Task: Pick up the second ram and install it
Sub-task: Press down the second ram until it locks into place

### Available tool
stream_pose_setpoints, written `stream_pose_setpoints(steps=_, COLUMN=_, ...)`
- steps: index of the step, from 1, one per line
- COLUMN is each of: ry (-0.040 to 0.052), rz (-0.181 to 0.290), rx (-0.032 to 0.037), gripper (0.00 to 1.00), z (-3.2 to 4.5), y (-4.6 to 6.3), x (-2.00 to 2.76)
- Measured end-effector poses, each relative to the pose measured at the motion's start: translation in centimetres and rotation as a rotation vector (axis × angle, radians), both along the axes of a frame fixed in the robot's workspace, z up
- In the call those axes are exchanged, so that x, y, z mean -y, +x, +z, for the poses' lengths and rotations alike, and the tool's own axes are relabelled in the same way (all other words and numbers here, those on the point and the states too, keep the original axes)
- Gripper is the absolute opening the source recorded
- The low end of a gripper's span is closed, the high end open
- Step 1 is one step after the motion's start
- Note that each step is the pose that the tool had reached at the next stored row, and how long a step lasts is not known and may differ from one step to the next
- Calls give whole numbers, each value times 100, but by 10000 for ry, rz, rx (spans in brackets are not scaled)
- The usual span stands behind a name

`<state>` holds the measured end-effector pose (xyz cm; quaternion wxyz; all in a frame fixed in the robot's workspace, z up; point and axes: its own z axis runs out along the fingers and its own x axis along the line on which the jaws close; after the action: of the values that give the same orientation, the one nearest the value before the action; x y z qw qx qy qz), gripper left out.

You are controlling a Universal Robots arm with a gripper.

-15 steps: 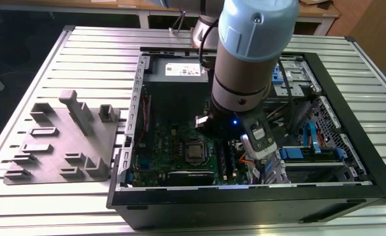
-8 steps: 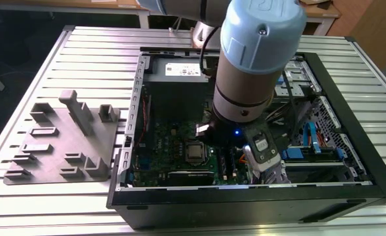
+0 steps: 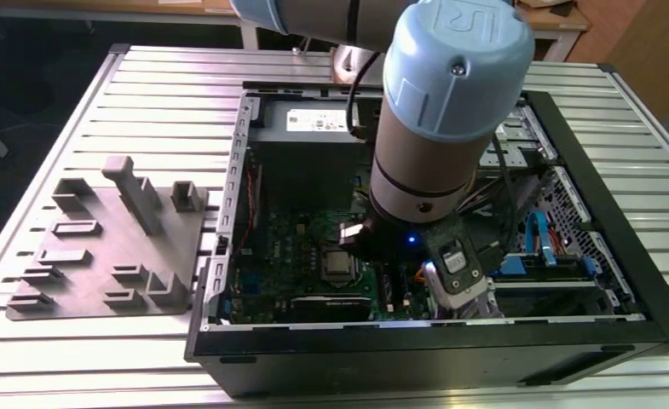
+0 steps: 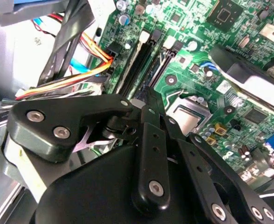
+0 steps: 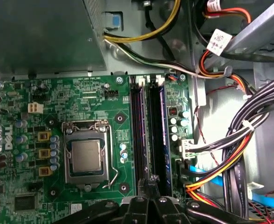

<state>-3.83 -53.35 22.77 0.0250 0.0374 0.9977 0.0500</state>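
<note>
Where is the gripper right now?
In the first wrist view the gripper hangs over the black memory slots beside the CPU socket, inside the open computer case.

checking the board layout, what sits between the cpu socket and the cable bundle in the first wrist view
In the first wrist view, the long black memory slots run between the cpu socket and the cable bundle, with a narrow strip of green motherboard on either side of them.

Pale-blue capped arm (image 3: 453, 94), seemingly black end effector (image 4: 151, 105).
</note>
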Motion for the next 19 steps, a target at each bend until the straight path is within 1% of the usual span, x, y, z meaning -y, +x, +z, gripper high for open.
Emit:
stream_pose_setpoints(steps=9, ry=-1, rz=0, rx=-1, gripper=7, z=-53, y=9, x=0)
stream_pose_setpoints(steps=13, ry=-2, rz=0, rx=-1, gripper=7, z=-53, y=9, x=0)
stream_pose_setpoints(steps=19, ry=-5, rz=0, rx=-2, gripper=7, z=-77, y=9, x=1)
